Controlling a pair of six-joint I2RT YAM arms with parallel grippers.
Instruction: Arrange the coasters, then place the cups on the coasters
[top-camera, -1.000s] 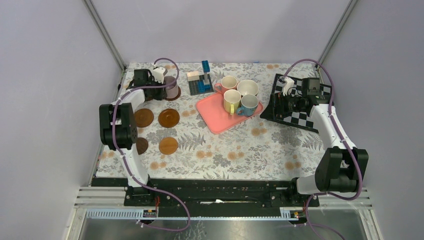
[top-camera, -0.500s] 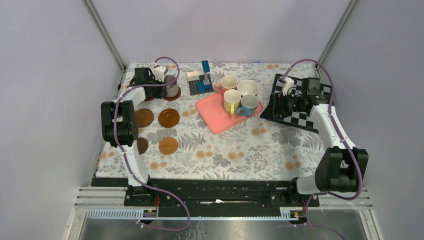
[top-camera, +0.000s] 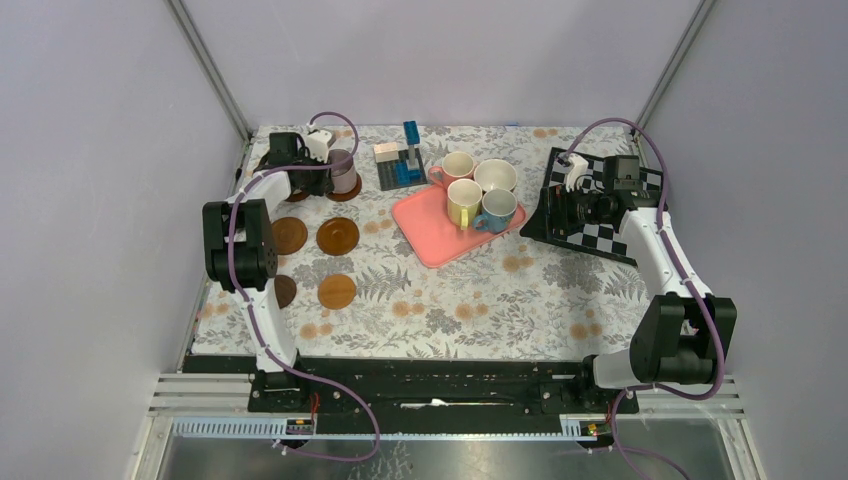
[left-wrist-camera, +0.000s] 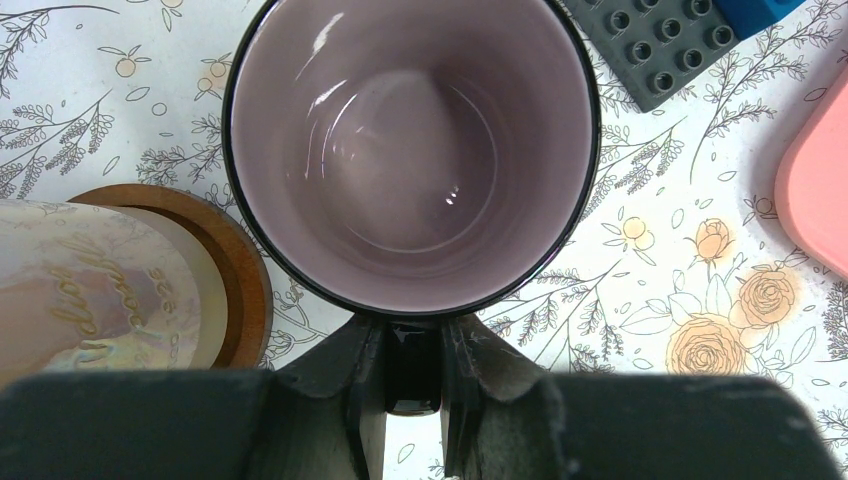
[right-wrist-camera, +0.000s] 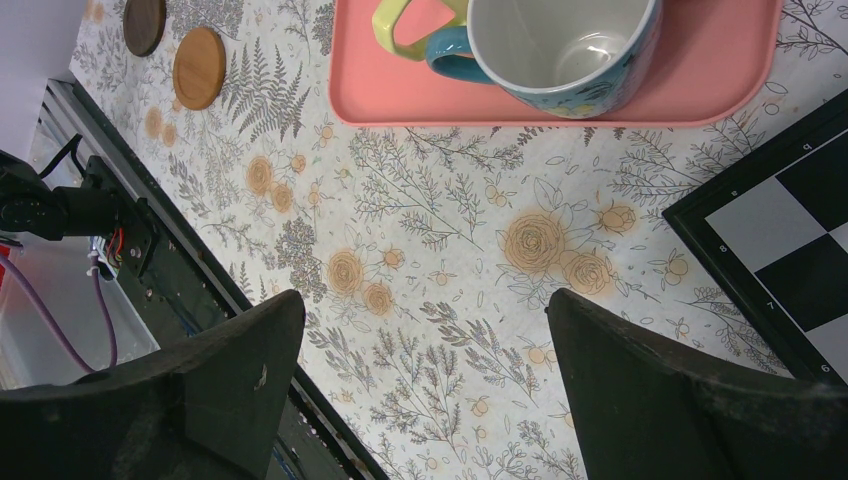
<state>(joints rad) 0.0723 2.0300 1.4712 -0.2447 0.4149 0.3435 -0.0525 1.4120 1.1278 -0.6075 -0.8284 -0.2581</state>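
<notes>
Left gripper (left-wrist-camera: 413, 370) edges deeper into the far-left corner of the table (top-camera: 470, 300), jaws pinched on the handle of the mauve mug (left-wrist-camera: 410, 150), while right gripper (right-wrist-camera: 425, 335) hangs wide open near the right edge.

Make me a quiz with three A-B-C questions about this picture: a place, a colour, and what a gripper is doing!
1. Where is the light blue cup?
A) on a coaster
B) on the pink tray
C) on the checkerboard

2. What colour is the cup in the left gripper?
A) yellow
B) white
C) mauve

3. How is the right gripper?
A) open and empty
B) shut on a cup
C) shut on a coaster

Answers:
1B, it stands on the tray.
2C, the fingers pinch the mauve cup's handle.
3A, its fingers stand wide apart over the tablecloth.
</notes>
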